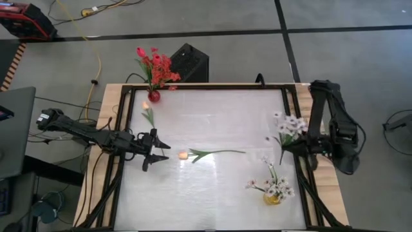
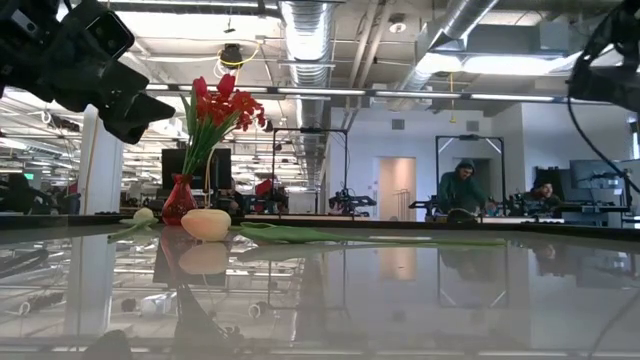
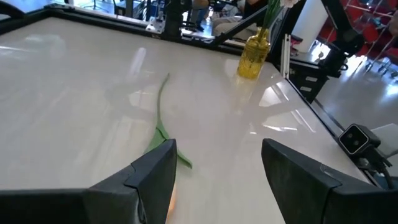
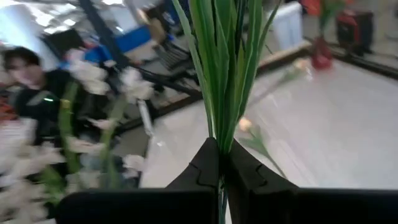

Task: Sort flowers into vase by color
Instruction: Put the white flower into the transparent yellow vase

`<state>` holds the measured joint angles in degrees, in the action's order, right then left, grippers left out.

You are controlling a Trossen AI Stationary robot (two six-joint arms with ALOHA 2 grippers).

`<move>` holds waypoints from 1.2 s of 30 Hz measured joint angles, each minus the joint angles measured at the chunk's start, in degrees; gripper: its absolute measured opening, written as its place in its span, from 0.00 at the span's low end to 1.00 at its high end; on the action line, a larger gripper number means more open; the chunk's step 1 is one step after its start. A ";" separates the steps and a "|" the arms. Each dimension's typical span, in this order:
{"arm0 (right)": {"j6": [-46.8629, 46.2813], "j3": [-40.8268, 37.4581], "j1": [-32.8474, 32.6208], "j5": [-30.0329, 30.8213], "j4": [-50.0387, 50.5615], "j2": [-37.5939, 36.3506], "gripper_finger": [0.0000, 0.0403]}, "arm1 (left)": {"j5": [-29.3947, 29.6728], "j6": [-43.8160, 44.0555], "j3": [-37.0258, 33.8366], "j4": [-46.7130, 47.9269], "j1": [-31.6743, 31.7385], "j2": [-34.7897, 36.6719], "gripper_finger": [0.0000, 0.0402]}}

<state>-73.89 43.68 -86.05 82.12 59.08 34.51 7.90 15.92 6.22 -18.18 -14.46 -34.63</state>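
Note:
A pale orange tulip lies flat mid-table, bud toward the left, stem running right. My left gripper is open just left of the bud; its left finger partly hides the bud in the left wrist view, the stem lying beyond that finger's tip. A second pale tulip lies near the red vase, which holds red flowers. The yellow vase holds white sprigs. My right gripper is shut on another white sprig by the table's right edge. My right gripper pinches the white sprig's bundle of green stems between its two fingers. The fingers come level from the table's right side and lie across the stems. The blossoms stand beyond the fingers toward the far edge; the short stem end sticks out toward the near edge.
A black frame rims the glossy white table. The red vase stands at the far left corner, the yellow vase at the near right. Open tabletop lies between them. A black box sits beyond the far edge. People sit in the room behind.

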 joint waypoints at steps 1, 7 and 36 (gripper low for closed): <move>1.01 0.00 -1.67 1.39 -1.07 0.20 0.08 | 0.00 0.00 0.00 -0.01 0.00 0.02 0.56; 11.76 0.04 -10.47 5.49 -12.33 1.97 0.08 | 0.00 -0.15 0.00 0.64 0.02 0.02 0.56; 18.41 0.07 -11.70 7.79 -32.73 29.82 0.08 | 3.48 2.62 0.00 0.29 0.02 0.02 0.56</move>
<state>-55.48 43.75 -97.75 89.91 26.35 64.34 11.38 18.55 6.22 -17.89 -14.44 -34.61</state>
